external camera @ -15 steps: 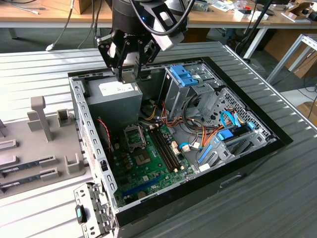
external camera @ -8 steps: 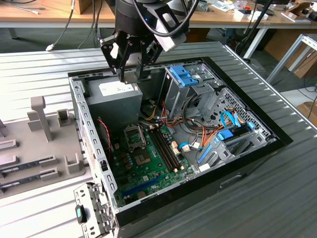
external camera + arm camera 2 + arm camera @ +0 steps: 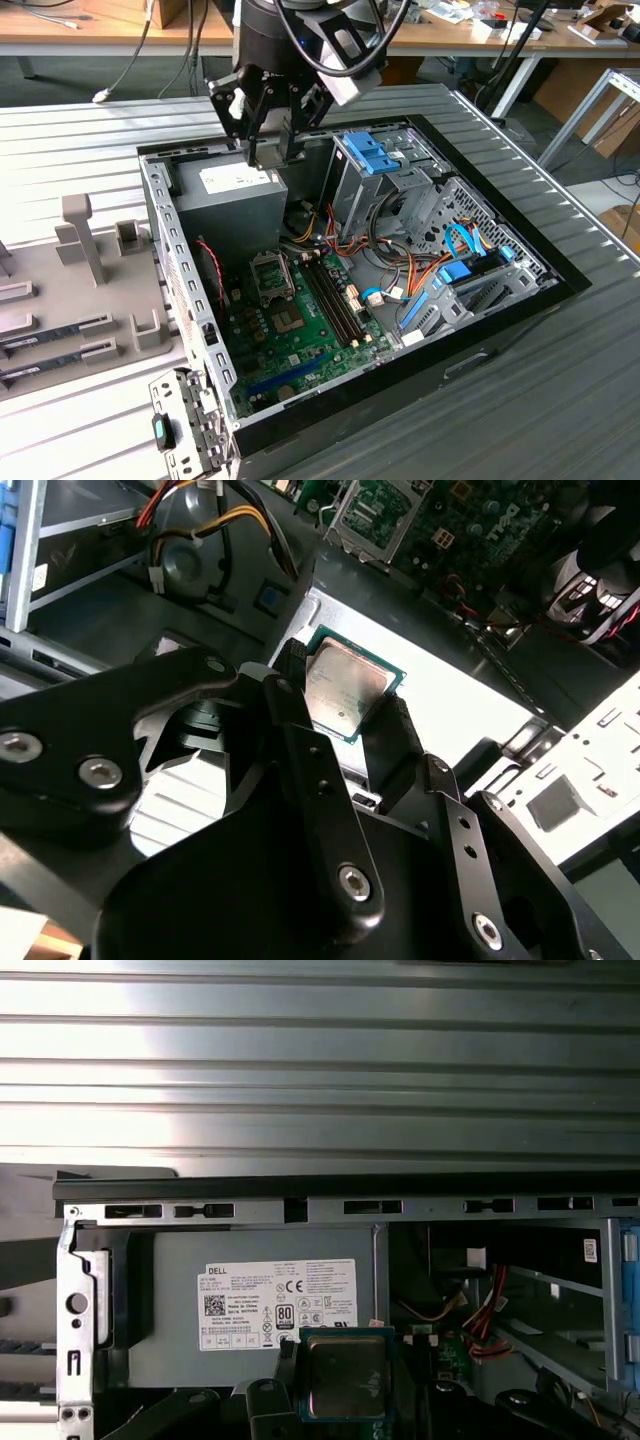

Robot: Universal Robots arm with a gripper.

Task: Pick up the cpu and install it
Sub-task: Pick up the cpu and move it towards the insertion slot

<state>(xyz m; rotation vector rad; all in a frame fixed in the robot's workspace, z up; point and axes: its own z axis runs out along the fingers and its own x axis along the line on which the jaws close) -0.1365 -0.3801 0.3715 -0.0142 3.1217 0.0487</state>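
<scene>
Cpu (image 3: 342, 692) sits clamped in our gripper (image 3: 346, 686). In the second wrist view we see the two black fingers (image 3: 305, 750) pressing on two opposite sides of the chip, so the jaws stand just as wide as the chip itself. Its silvery-grey metal lid faces the wrist, framed by a thin green edge, and it lies flat across the fingertips. Beyond it in that view we make out the metal frame of the cpu socket (image 3: 375, 515), well apart from the chip.

In the first wrist view the cpu (image 3: 345, 1375) hangs over the grey power supply (image 3: 250, 1300) and overlaps a corner of its white label (image 3: 278, 1305). The case wall (image 3: 330, 1207) and the ridged metal table (image 3: 320, 1070) lie beyond.

In the exterior view we find the gripper (image 3: 268, 150) over the far edge of the power supply (image 3: 235, 210), inside the open computer case (image 3: 160, 200). Reading that view as a clock face centred on the gripper:

- The cpu socket (image 3: 272, 275) on the green motherboard (image 3: 300, 335) lies at six o'clock, well apart.
- The drive cage with blue latches (image 3: 370, 160) stands at three o'clock, near.
- The grey holder tray (image 3: 90, 260) rests on the table at about eight o'clock, outside the case.

The memory sticks (image 3: 335, 295) run just beside the socket, at about four o'clock from it.
</scene>
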